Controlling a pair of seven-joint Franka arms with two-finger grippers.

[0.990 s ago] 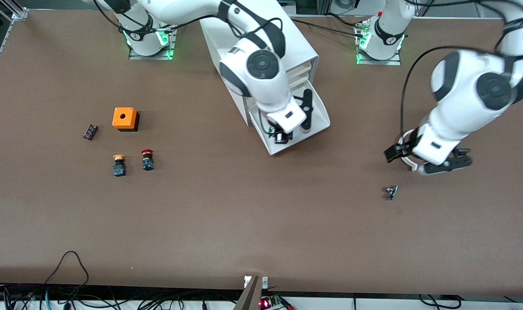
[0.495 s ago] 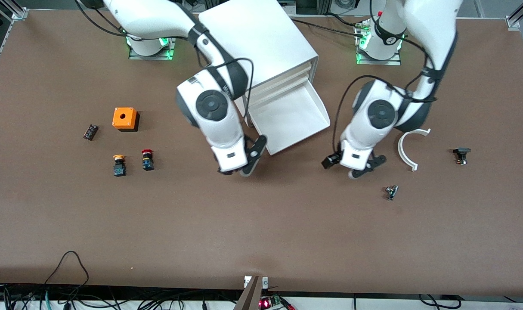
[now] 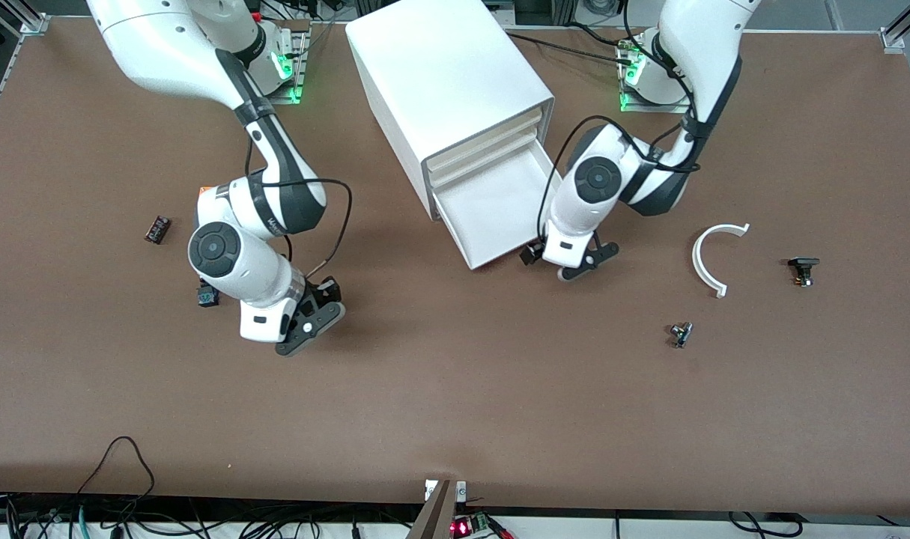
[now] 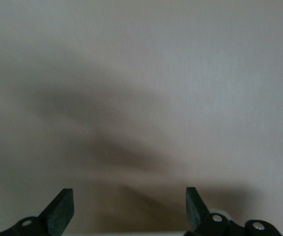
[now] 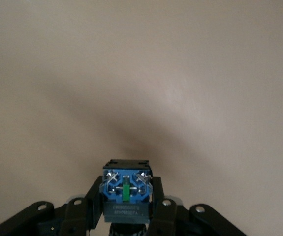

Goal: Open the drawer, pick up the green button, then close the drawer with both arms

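Note:
The cabinet [image 3: 455, 82] has its bottom drawer [image 3: 526, 168] pulled out, and the inside that shows is bare. My right gripper [image 3: 310, 327] hangs over the table toward the right arm's end, away from the cabinet. It is shut on the button [image 5: 126, 183], whose blue-black underside with a green strip shows between the fingers [image 5: 162, 204]; the cap is hidden. My left gripper [image 3: 577, 263] is low beside the drawer's front corner on the left arm's side. Its fingers [image 4: 62, 209] stand wide apart with nothing between them.
The right arm partly covers an orange box [image 3: 202, 192] and the dark body [image 3: 207, 297] of a button beside it. A small black part [image 3: 157, 229] lies nearby. Toward the left arm's end lie a white curved piece [image 3: 713, 258], a black part [image 3: 803, 269] and a small metal part [image 3: 680, 334].
The right gripper lifted out of the drawer with the button and swung toward the right arm's end. The left gripper travelled from the white curved piece to the drawer's front corner.

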